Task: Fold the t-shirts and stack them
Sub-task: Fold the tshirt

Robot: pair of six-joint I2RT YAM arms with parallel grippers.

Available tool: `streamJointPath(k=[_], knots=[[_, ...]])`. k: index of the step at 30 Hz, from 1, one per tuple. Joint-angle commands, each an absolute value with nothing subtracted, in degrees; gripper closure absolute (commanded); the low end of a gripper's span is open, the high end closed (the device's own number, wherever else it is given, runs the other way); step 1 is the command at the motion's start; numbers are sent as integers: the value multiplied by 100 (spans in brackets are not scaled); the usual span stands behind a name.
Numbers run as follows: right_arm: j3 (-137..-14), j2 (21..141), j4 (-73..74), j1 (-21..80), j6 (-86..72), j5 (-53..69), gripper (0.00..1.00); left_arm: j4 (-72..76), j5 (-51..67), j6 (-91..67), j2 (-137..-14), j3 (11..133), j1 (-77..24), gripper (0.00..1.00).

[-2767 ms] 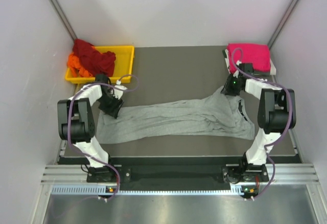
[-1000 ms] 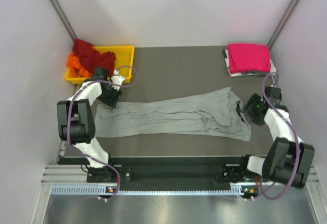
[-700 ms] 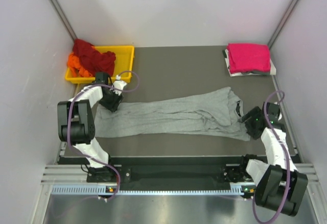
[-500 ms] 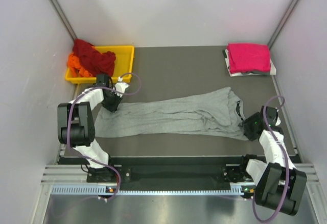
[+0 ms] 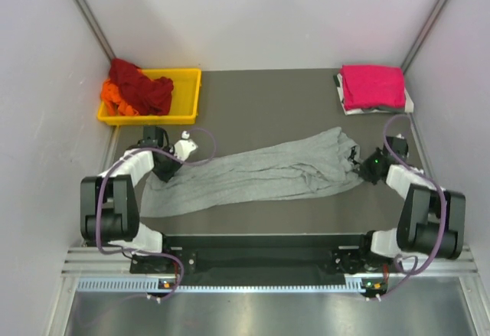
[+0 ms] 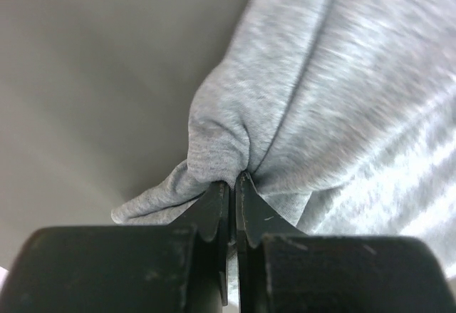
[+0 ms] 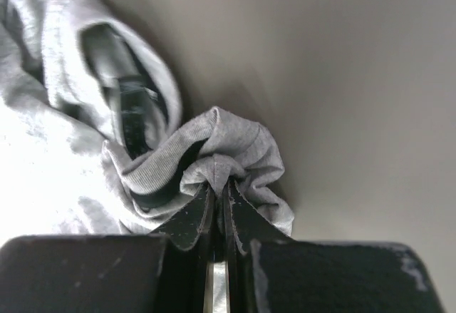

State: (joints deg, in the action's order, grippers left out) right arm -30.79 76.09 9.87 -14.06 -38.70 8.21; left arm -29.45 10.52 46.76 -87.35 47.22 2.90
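Grey t-shirt (image 5: 260, 174), left fingers (image 6: 214, 209) clamped on one end, right fingers (image 7: 191, 217) clamped beside blurred dark collar (image 7: 125, 99)

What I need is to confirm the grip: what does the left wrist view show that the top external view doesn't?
Only the left wrist view: the left claw shut on a bunched fold of the grey t-shirt. Only the top external view: the right claw at the shirt's collar end, the pink t-shirt, and the yellow tray holding a dark red t-shirt and an orange t-shirt. Both: the grey t-shirt on the dark table.
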Motion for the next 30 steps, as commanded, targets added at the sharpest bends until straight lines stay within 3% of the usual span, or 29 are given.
streamJointPath(k=[1, 6, 15, 20, 24, 30], knots=[[-3592, 8417, 624, -950, -3367, 563, 100, -4639, 1063, 5360, -8509, 4088, 264, 100], [-4628, 9506, 510, -405, -3296, 554, 100, -5782, 1256, 6125, -7805, 3946, 272, 100], [-7396, 11511, 1063, 501, -3190, 545, 100, -6056, 2030, 6047, -7743, 4165, 44, 100], [-8970, 12496, 2000, 554, -3314, 939, 97, -5643, 2013, 5371, -7778, 4131, -912, 100], [-10919, 13690, 2987, 589, -3077, 1090, 96, -5511, 2257, 4993, -7840, 4244, -1642, 100], [-12222, 14333, 2690, 615, -3453, 1072, 97, -5213, 2759, 4571, -7945, 4622, -2223, 100]])
